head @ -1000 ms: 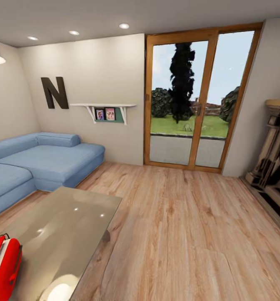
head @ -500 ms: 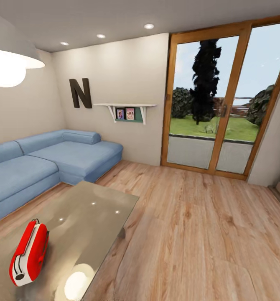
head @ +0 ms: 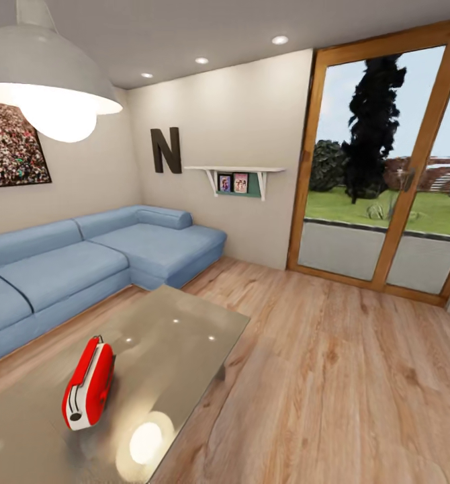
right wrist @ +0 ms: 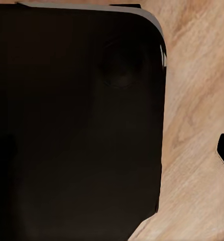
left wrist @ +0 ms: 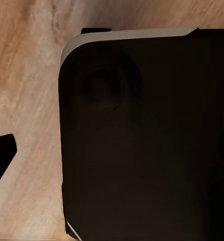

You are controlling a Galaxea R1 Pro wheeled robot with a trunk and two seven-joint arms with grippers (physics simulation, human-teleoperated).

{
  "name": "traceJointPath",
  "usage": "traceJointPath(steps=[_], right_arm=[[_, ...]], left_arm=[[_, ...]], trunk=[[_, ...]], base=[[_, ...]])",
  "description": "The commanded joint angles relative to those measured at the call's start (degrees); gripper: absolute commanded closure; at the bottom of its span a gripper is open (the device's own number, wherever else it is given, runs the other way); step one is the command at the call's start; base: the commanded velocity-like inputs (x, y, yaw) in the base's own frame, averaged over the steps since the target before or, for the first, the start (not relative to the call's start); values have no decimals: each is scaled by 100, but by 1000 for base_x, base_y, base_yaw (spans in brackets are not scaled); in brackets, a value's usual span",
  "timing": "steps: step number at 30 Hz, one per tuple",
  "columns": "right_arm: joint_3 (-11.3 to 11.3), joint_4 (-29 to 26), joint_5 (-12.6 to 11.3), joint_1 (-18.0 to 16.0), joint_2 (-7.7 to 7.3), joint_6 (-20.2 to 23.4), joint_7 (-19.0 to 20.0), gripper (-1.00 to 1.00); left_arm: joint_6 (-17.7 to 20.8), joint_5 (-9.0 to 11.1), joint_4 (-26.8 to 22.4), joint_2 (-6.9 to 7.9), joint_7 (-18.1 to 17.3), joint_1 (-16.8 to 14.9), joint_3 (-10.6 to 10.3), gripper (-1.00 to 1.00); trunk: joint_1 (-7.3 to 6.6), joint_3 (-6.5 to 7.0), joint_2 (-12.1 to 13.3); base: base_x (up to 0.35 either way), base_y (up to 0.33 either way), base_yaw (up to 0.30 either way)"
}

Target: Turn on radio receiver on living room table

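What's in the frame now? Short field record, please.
room: living room, light wood floor
target: radio receiver, red, lying on the table
table: glossy top, reflecting the lamp
sofa: blue, L-shaped, behind the table
lamp: white dome pendant, lit
wall: letter N, shelf, crowd photo
door: glazed, wood frame
claws: state cannot be told

Glossy red plastic-looking radio (head: 89, 393) on a mirror-smooth, reflective coffee table (head: 185, 329); matt blue cloth sofa (head: 84, 262); light grained wood floor (head: 346, 376); varnished wood door frame (head: 423, 154)
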Motion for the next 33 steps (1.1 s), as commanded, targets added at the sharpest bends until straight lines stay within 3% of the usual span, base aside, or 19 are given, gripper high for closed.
traceJointPath(steps=[1, 27, 33], right_arm=[[0, 0, 0, 0, 0, 0, 0, -100], [2, 0, 0, 0, 0, -7, 0, -100], [9, 0, 31, 0, 0, 0, 0, -100]], left_arm=[[-10, 0, 2, 4, 0, 0, 1, -100], [-22, 4, 3, 2, 0, 0, 4, -100], [-22, 3, 3, -3, 0, 0, 9, -100]], trunk=[[0, 0, 0], [0, 0, 0], [0, 0, 0]], base=[[0, 0, 298], [0, 0, 298], [7, 0, 67]])
